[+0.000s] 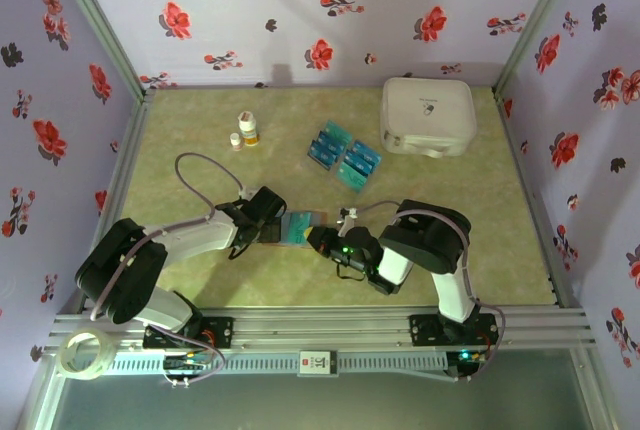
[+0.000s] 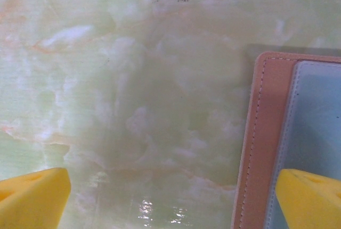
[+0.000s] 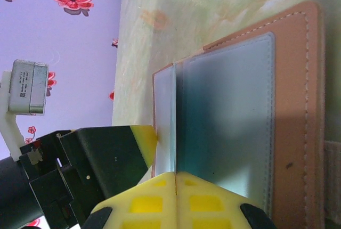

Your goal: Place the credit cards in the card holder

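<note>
The brown card holder [image 1: 292, 235] lies open on the table between both grippers, its clear pockets [image 3: 229, 117] facing up. My right gripper [image 3: 176, 180] is shut on a thin clear pocket page of the holder, held on edge at the seam. My left gripper [image 2: 170, 202] is open wide. One yellow fingertip [image 3: 145, 139] rests at the card holder's left edge [image 2: 264, 133] and the other fingertip [image 2: 32, 197] is over bare table. In the top view my left gripper [image 1: 268, 218] and right gripper [image 1: 320, 238] flank the holder. Several teal credit cards [image 1: 345, 155] lie spread farther back.
A large white rounded case [image 1: 428, 115] sits at the back right. Two small bottles [image 1: 246, 131] stand at the back left. A tape roll [image 1: 85, 355] rests on the front rail at left. Floral walls enclose the table on three sides.
</note>
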### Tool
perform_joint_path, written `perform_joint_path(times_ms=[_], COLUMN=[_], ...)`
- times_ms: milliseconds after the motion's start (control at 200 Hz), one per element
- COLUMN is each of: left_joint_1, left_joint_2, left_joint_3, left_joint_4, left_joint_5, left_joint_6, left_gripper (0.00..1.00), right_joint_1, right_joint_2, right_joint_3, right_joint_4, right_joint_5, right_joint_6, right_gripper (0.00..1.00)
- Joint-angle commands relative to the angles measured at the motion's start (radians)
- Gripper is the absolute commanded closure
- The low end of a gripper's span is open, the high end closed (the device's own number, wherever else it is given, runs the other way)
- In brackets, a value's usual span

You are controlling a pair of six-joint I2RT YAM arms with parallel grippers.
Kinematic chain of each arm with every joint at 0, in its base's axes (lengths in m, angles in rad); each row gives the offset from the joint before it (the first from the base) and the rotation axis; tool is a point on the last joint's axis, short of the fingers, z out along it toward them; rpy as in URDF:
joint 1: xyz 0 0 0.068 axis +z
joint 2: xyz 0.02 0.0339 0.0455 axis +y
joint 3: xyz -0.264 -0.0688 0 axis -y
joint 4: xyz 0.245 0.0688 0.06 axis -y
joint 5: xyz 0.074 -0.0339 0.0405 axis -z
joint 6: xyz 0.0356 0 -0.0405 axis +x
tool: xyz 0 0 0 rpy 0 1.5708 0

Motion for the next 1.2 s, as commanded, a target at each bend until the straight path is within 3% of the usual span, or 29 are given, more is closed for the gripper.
perform_joint_path(times_ms=[0, 830, 1195], left_joint_1=[-0.008, -0.009, -0.008], left_joint_2=[0.014, 0.017, 0.016], left_joint_3=[0.002, 0.002, 0.0], left_joint_4=[-0.064, -0.063, -0.063], left_joint_5=[-0.014, -0.016, -0.015], left_joint_6=[0.001, 0.001, 0.001], left_gripper=[0.0, 0.0, 0.0], right_joint_1=[0.015, 0.021, 0.021], right_joint_2=[0.035, 0.087, 0.049], right_joint_3=[-0.014, -0.026, -0.034], right_joint_4=[-0.054, -0.06, -0.143], right_joint_5=[0.028, 0.044, 0.052], right_joint_6=[0.003, 0.053, 0.024], right_gripper=[1.0, 1.0, 1.0])
